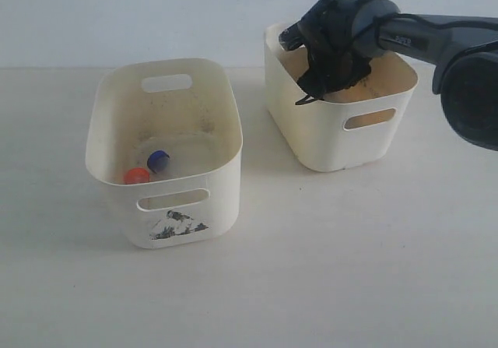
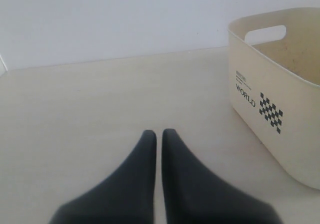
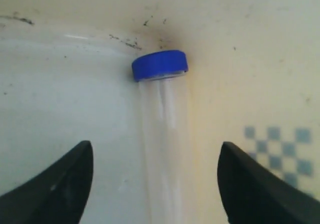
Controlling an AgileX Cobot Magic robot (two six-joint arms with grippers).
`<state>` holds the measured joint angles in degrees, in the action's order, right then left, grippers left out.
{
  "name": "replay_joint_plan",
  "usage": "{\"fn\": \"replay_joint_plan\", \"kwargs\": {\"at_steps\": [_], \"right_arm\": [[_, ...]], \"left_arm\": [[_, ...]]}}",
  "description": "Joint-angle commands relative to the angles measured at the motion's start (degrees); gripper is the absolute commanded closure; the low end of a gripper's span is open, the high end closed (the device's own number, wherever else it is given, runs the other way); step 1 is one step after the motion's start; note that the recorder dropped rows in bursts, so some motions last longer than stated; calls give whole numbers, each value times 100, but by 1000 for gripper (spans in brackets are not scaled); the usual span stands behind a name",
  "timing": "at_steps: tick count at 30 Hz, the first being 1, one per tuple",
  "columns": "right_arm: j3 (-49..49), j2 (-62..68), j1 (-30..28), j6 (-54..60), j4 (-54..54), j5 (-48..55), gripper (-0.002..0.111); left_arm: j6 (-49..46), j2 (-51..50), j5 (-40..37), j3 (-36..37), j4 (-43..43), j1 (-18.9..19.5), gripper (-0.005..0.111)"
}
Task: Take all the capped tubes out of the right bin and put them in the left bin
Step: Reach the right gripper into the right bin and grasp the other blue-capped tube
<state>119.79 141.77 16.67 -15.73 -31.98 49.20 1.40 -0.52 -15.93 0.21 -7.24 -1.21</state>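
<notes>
The right bin point(image 1: 331, 142) stands at the back right, and my right gripper point(image 1: 317, 83) reaches down into it. In the right wrist view that gripper point(image 3: 156, 150) is open, its fingers on either side of a blue-capped clear tube point(image 3: 161, 103) without touching it. The tube lies on the bin floor along a wall. The left bin point(image 1: 124, 208), with a torn sticker on its front, holds an orange-red-capped tube point(image 1: 137, 176) and a blue-capped tube point(image 1: 158, 159). My left gripper point(image 2: 156, 133) is shut on nothing above the bare table, outside the exterior view.
A faint checkered mark point(image 3: 277, 149) shows through the right bin's wall beside the tube. In the left wrist view a cream bin point(image 2: 280, 98) with "WORLD" and a checkered print stands off to one side. A pale wall point(image 1: 156, 13) rises behind the table.
</notes>
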Motion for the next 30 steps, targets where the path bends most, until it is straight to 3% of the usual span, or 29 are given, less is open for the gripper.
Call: {"fn": "replay_joint_plan", "kwargs": {"at_steps": [1, 11, 15, 22, 24, 25, 26, 30], "right_arm": [[25, 74, -15, -51, -165, 79, 48], [15, 303, -15, -190, -614, 270, 48], [15, 352, -38, -198, -627, 399, 65], [15, 545, -145, -206, -615, 663, 70], [15, 545, -159, -214, -615, 663, 79], [15, 545, -168, -214, -615, 663, 96], [15, 545, -168, -214, -615, 663, 104], [28, 496, -168, -214, -615, 663, 108]], "left_arm": [[66, 11, 96, -21, 38, 6, 102], [66, 11, 96, -21, 38, 6, 102], [66, 11, 96, -21, 38, 6, 102], [66, 11, 96, -21, 38, 6, 102], [66, 11, 96, -21, 38, 6, 102], [66, 11, 96, -21, 38, 6, 102], [66, 11, 96, -21, 38, 6, 102], [66, 11, 96, -21, 38, 6, 102]]}}
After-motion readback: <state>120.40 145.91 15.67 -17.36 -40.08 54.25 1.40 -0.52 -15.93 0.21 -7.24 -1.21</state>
